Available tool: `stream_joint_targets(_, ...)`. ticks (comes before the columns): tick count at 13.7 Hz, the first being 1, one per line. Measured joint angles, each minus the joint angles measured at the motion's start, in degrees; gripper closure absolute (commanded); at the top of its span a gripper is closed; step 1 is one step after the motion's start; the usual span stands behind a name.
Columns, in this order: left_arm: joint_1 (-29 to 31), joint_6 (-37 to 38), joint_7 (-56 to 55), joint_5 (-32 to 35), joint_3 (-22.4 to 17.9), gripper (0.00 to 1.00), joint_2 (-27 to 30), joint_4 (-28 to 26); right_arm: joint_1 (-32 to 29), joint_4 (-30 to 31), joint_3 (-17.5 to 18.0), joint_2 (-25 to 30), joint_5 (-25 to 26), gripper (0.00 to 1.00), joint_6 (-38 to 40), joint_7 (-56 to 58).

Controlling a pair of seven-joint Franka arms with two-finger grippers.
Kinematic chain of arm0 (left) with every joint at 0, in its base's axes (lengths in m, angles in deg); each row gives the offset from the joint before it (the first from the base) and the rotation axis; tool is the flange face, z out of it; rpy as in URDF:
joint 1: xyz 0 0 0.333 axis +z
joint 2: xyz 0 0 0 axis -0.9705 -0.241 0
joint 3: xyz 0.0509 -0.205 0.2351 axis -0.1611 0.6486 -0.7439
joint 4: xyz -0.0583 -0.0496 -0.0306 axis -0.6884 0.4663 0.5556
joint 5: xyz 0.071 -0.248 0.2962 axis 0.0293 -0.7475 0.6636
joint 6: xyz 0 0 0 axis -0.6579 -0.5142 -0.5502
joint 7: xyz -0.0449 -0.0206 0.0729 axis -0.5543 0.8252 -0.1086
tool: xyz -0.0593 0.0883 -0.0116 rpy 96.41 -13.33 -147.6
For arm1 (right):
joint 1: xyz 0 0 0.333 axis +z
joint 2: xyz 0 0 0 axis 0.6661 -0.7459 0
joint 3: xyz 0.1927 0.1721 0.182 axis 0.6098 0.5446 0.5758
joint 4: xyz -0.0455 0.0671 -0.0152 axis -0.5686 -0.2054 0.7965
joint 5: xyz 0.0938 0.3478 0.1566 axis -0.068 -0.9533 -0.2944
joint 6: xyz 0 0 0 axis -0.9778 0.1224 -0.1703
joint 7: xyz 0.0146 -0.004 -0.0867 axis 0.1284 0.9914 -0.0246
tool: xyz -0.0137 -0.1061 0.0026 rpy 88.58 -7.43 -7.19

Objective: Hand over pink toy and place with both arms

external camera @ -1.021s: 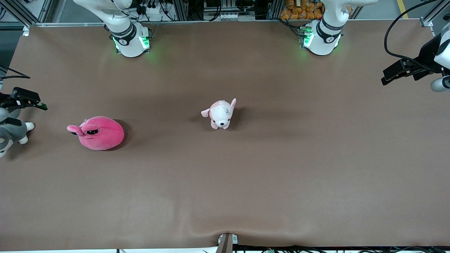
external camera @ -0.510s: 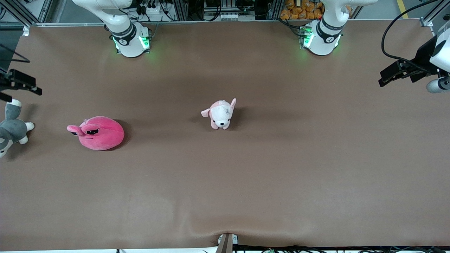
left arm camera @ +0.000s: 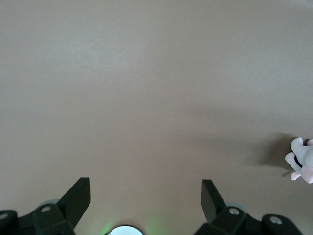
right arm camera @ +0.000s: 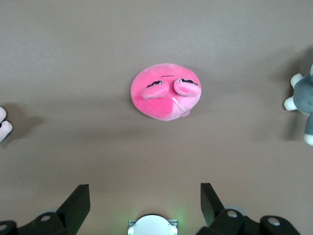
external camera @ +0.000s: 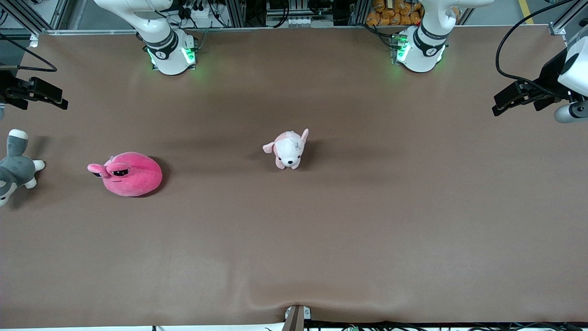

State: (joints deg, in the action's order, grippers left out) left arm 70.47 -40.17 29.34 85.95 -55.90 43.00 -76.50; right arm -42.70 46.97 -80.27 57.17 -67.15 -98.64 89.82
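Your pink toy [external camera: 126,174] lies on the tabletop [external camera: 321,239] toward the right arm's end, between the grey plush [external camera: 16,168] and the white puppy plush [external camera: 288,149]; it looks soft, light and rounded, so expect it to squash and sag. Pinch deep across the plump body, not the eye stalks. Both the right tool [right arm camera: 144,198] and the left tool [left arm camera: 146,196] hover spread wide and hold nothing.

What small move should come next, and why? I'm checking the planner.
I'd commit none: pink toy lies on the table toward the right arm's end, right gripper and left gripper open, clear of it. That fits awaiting pickup or already placed.
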Motion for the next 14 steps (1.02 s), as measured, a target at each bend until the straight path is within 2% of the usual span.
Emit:
stream_joint_targets(11,0.53,0.07,0.27,0.06,-0.59,0.0,0.02,0.12,-0.01,0.47,-0.22,0.02,0.01,0.0,-0.83,-0.76)
stream_joint_targets(14,0.54,0.78,3.66,0.16,-0.59,0.0,0.1,0.2,-0.16,0.47,-1.18,0.03,0.01,0.0,-0.89,0.99)
